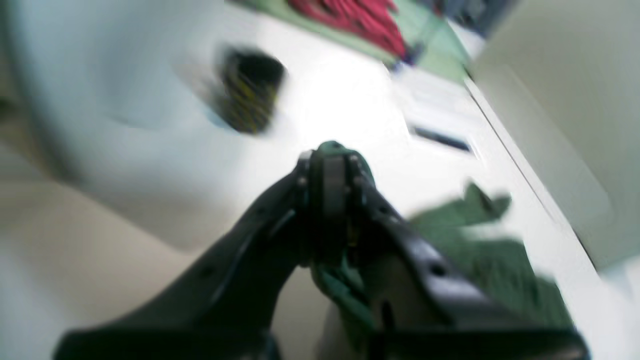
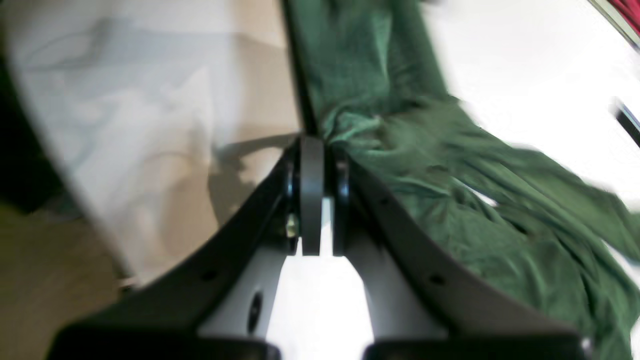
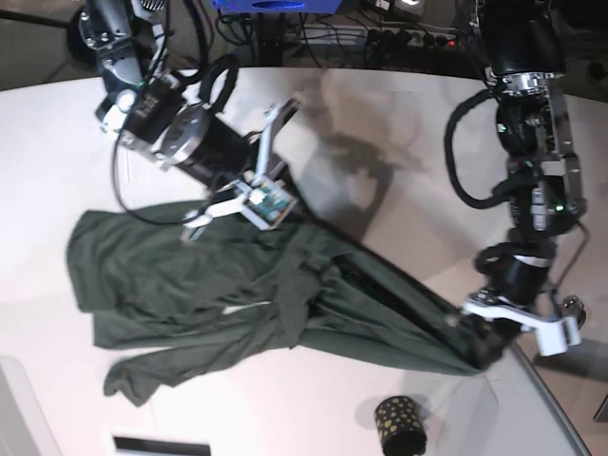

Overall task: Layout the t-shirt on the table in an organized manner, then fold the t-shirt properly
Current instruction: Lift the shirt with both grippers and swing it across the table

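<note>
The t-shirt [image 3: 247,304] lies crumpled on the white worktop [image 3: 399,133], spread from the base view's left side across to its lower right, w/ folds bunched near the middle and one sleeve trailing at lower left. It isn't flat: a long stretched band of fabric runs diagonally toward the lower right.

Left tool [image 1: 332,165] (on the base view's right) is clenched on a bit of the t-shirt; in the left wrist view green cloth pokes out at the tip and hangs below the closed jaws. In the base view that tool [image 3: 475,347] sits at the shirt's far lower-right corner, raised well above the worktop near its curved edge.

Right tool [image 2: 316,155] (base view's left) is also clamped shut, gripping the t-shirt at an upper edge; in the right wrist view the fabric gathers into tight wrinkles right at the jaw tips. In the base view it [image 3: 271,233] sits at the top edge of the shirt, approx mid-garment.

A small black gold-dotted cup [image 3: 399,426] stands on the worktop just below the shirt's right end, not touching it. Both wrist views are motion-blurred.
</note>
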